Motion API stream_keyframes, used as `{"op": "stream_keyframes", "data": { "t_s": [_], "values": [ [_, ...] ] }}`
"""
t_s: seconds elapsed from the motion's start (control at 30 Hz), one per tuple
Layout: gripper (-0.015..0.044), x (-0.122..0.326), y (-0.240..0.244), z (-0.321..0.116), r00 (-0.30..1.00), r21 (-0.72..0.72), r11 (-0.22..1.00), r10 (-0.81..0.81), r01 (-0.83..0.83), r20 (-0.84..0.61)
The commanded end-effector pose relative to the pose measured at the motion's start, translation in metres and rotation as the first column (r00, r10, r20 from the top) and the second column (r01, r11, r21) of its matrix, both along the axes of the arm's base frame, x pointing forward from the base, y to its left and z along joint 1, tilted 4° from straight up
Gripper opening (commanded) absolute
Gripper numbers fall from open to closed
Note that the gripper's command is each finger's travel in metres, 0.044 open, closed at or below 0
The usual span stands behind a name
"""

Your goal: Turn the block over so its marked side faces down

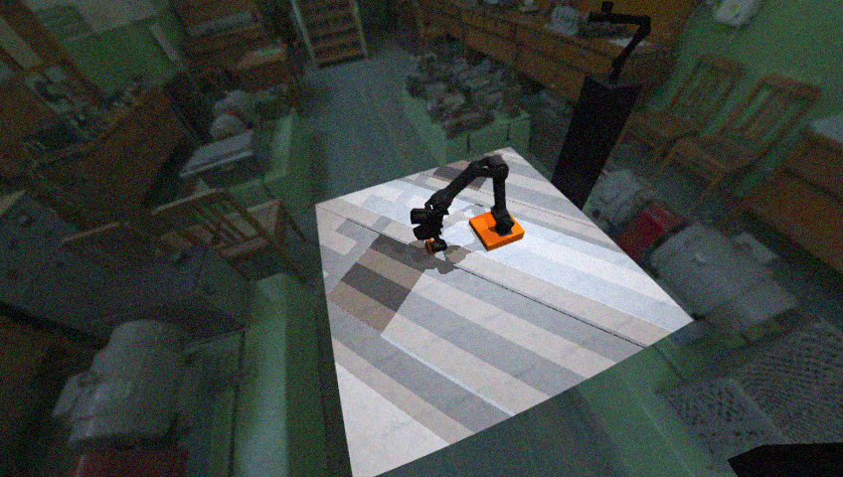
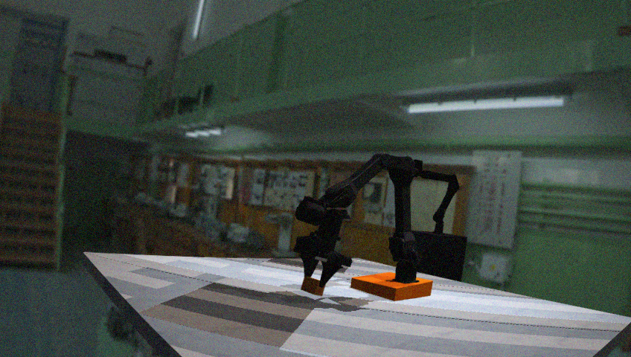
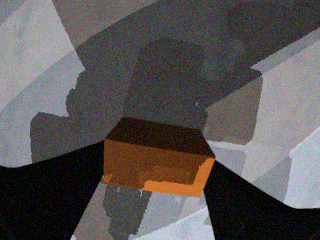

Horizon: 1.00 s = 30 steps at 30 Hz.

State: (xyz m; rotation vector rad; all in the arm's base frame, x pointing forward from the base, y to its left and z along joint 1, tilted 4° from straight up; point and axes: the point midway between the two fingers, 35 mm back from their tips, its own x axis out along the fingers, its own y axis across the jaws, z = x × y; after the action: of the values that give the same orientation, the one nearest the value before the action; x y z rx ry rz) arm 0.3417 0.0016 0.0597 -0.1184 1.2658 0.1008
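The small orange-brown block [image 1: 429, 246] [image 2: 311, 287] [image 3: 145, 167] is between the two black fingertips. My gripper [image 1: 433, 247] [image 2: 313, 282] [image 3: 158, 155] is shut on it, with one finger at each end. In the exterior view the block is slightly tilted and appears a little above the table [image 1: 473, 354] [image 2: 221, 327], with its shadow offset to the right. In the wrist view one long face is brown with a bright orange lit patch, and the face beyond it is nearly black. I cannot tell which side carries the mark.
The arm stands on an orange square base [image 1: 490, 240] [image 2: 411, 291] to the right of the block. The tabletop has grey, white and brown stripes. A dark pedestal [image 1: 597, 135] [image 2: 447, 256] with a second black arm stands beyond the table.
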Motion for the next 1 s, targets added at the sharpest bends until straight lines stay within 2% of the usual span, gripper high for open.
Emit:
{"op": "stream_keyframes", "data": {
  "t_s": [0.0,0.53,0.97],
  "values": [
    [0.0000,-0.001,0.000,0.001,0.998,0.011,1.000,0.005,-0.006,0.068],
    [0.0000,-0.008,0.000,-0.001,0.948,0.037,0.999,0.013,-0.027,0.317],
    [0.0000,0.006,-0.001,-0.018,0.908,0.055,0.998,0.005,-0.031,0.420]
  ]
}}
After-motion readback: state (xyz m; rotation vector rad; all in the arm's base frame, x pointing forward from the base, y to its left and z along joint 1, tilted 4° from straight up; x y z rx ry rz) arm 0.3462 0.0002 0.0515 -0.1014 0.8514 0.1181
